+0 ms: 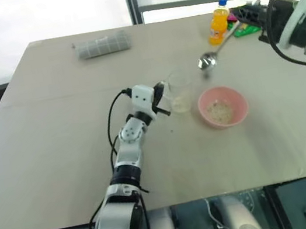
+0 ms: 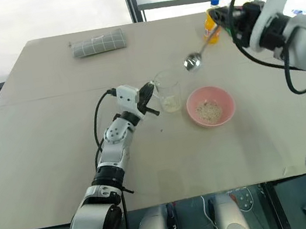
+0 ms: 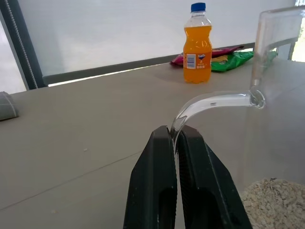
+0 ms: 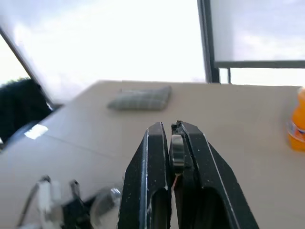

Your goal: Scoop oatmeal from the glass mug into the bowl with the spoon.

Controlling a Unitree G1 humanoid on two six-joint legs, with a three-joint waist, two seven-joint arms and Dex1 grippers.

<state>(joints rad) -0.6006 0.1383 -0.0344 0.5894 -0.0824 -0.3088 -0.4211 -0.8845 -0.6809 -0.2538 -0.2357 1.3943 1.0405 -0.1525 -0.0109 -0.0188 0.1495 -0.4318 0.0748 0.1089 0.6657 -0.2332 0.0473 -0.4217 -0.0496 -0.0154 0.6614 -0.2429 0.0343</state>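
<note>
Holding oatmeal [image 3: 274, 202], the glass mug [image 2: 168, 91] is handle-clamped by the left end effector [image 3: 175, 138]; flakes fill the pink bowl [image 2: 225, 104]; the right end effector [image 4: 172, 131] clamps the spoon [image 2: 194, 60].

Bright daylight floods from the blown-out window [image 4: 95, 43] behind the table [image 1: 59, 154]; shadows soft, right wrist view blurred.

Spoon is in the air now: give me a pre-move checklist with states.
1. Right gripper shut on the spoon handle: ok.
2. Left gripper clamped on the glass mug handle, mug upright on the table: ok.
3. Oatmeal left in the mug to scoop: ok.
4. Bowl beside the mug, on the right-arm side, flakes already inside: ok.
5. Spoon loaded with flakes: cannot tell.
6. Orange bottle well behind the mug and bowl: ok.
</note>
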